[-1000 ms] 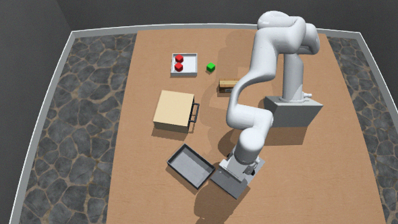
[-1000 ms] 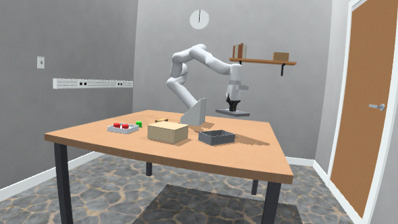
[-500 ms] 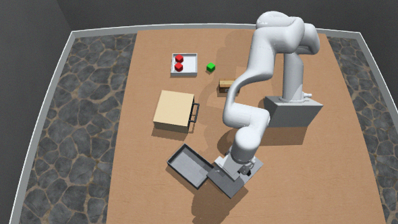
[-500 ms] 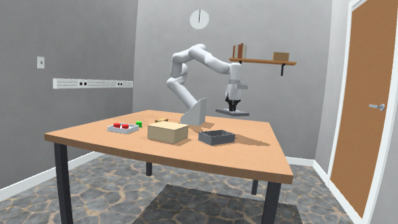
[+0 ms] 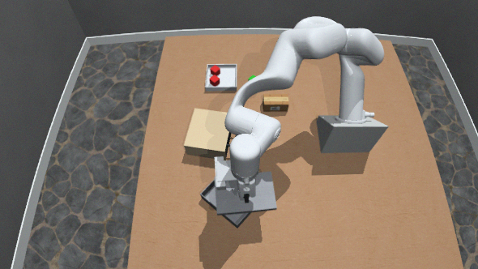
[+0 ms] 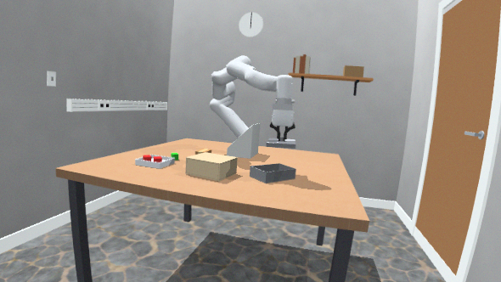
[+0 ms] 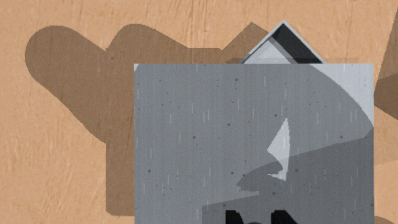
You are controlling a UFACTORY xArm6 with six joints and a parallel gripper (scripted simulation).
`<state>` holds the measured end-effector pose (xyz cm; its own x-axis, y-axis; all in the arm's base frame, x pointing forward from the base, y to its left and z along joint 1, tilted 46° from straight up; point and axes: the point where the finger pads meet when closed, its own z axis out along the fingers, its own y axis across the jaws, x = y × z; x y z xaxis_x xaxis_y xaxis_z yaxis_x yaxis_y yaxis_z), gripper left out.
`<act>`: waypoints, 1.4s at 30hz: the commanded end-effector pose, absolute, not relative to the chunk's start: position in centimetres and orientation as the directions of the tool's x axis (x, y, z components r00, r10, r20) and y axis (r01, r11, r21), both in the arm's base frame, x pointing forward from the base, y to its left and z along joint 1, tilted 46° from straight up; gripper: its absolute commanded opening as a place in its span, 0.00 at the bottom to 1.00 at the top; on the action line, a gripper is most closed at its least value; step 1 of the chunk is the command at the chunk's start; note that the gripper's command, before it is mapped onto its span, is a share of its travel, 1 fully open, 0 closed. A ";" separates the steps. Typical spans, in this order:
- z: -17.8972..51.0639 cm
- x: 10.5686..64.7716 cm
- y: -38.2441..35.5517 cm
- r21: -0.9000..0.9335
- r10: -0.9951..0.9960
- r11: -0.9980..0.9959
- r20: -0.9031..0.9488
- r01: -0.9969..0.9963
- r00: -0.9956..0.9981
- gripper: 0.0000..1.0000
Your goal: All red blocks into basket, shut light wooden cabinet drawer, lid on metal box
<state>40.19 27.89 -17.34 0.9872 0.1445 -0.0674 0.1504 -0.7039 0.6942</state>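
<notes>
My gripper [image 5: 245, 197] [image 6: 282, 138] [image 7: 255, 218] is shut on the grey metal lid [image 5: 264, 190] [image 6: 273, 144] [image 7: 225, 140] and holds it level in the air. The open metal box [image 5: 208, 196] [image 6: 272, 172] [image 7: 285, 46] stands on the table below, turned at an angle to the lid, and the lid covers most of it from above. The white basket [image 5: 234, 77] [image 6: 146, 163] at the far left holds two red blocks [image 5: 215, 70] [image 5: 215, 80] [image 6: 147, 157] [image 6: 157, 159]. The light wooden cabinet [image 5: 204, 130] [image 6: 211, 166] stands between the basket and the box. The arm hides its drawer front.
A green block [image 5: 252, 78] [image 6: 174, 156] lies right of the basket, partly behind the arm. A small brown wooden box [image 5: 275, 103] [image 6: 204, 151] sits behind the cabinet. The robot's grey base [image 5: 350, 134] [image 6: 245, 144] stands on the table's right side.
</notes>
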 end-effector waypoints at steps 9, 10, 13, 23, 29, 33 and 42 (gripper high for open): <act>-15.9 45.7 26.6 0.612 -0.280 -0.651 0.355 -0.448 0.892 0.00; -15.9 45.7 26.6 0.598 -0.308 -0.637 0.382 -0.487 0.872 0.00; -15.9 45.7 26.6 0.551 -0.384 -0.585 0.459 -0.596 0.801 0.00; -15.9 45.7 26.6 0.543 -0.394 -0.577 0.469 -0.610 0.790 0.00; -15.9 45.7 26.6 0.543 -0.394 -0.576 0.469 -0.610 0.790 0.00; -16.0 45.7 26.5 0.543 -0.394 -0.576 0.469 -0.610 0.790 0.00; -16.4 45.7 26.1 0.544 -0.394 -0.576 0.470 -0.610 0.790 0.00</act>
<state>45.59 26.13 -16.31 0.7911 -0.3936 0.4683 -0.6094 -0.5732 0.5478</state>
